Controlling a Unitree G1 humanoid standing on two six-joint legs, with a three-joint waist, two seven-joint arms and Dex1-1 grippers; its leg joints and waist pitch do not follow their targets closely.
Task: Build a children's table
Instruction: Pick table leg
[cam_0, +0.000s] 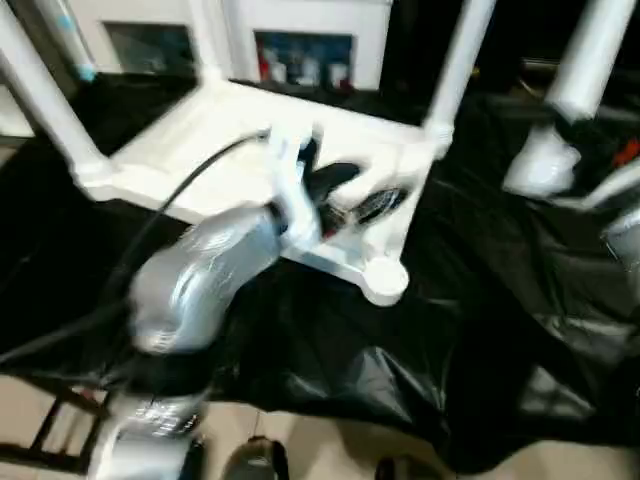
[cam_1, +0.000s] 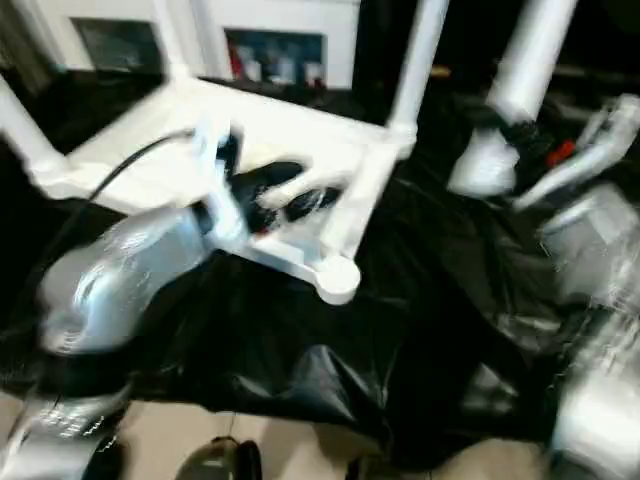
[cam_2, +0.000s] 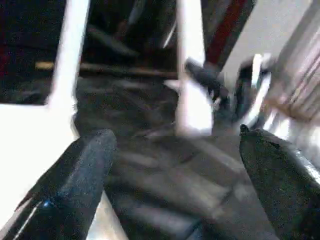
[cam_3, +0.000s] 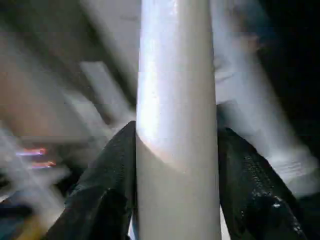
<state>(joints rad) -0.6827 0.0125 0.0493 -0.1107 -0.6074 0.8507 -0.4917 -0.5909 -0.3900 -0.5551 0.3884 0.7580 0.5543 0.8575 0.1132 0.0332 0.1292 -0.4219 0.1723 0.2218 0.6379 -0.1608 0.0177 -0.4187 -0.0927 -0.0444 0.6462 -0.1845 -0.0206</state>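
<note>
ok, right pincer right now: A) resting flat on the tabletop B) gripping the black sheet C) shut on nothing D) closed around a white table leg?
D: in the right wrist view the two black fingers sit on either side of the white table leg, pressed against it; the head view shows the same leg held off to the right of the table top.

Black plastic sheeting (cam_0: 400, 360), crumpled and glossy, covers the work surface across the middle and lower right of the head view. White cabinets (cam_0: 300, 30) run along the top edge, with dark open shelves holding small red and blue items too blurred to identify. Pale floor (cam_0: 330, 455) shows along the bottom edge, a black frame (cam_0: 55, 430) at lower left, two dark rounded objects (cam_0: 255, 462) at bottom centre.
</note>
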